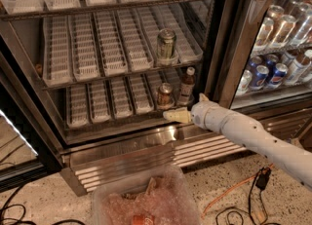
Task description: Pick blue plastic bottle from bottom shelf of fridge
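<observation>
The blue plastic bottle [186,85], dark-bodied with a white cap and pale label, stands upright at the right end of the bottom shelf [105,101] of the fridge [122,143]. A copper-brown can [165,96] stands just left of it. A taller green-silver can [166,44] stands on the shelf above. My gripper [184,106] is at the shelf's front edge, right in front of the bottle's base. It is open, with one pale finger [175,116] pointing left below the can and the other [202,97] sticking up right of the bottle. It holds nothing.
The black door post [228,39] stands just right of the bottle. Beyond it is a glass-fronted compartment with blue cans [261,75]. A clear bin with crumpled plastic [146,202] sits on the floor below. Cables [253,190] lie at the right.
</observation>
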`<action>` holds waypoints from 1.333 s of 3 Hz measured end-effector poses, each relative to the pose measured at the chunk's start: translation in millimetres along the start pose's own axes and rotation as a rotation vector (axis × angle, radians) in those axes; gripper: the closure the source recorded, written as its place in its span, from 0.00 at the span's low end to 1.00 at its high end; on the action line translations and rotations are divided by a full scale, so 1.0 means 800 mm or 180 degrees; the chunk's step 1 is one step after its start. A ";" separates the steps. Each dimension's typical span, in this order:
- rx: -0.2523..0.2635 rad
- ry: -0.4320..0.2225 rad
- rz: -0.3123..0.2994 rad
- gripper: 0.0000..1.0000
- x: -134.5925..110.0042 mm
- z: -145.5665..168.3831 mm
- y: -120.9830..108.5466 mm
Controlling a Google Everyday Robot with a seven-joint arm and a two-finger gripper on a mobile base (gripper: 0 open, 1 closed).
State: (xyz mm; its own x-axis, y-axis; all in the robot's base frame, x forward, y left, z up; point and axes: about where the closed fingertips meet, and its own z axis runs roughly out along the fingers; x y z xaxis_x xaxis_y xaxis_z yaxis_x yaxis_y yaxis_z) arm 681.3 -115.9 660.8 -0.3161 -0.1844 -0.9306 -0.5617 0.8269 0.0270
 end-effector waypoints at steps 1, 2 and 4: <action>0.0107 -0.0193 0.0006 0.00 -0.002 0.012 -0.004; 0.0199 -0.0324 0.0020 0.00 0.003 0.023 -0.006; 0.0351 -0.0462 0.0067 0.00 0.030 0.049 -0.009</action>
State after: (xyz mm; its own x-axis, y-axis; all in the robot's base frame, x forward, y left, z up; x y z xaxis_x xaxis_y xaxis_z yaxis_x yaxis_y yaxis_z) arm 707.4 -105.6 624.2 -0.2086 -0.0943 -0.9734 -0.4665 0.8844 0.0143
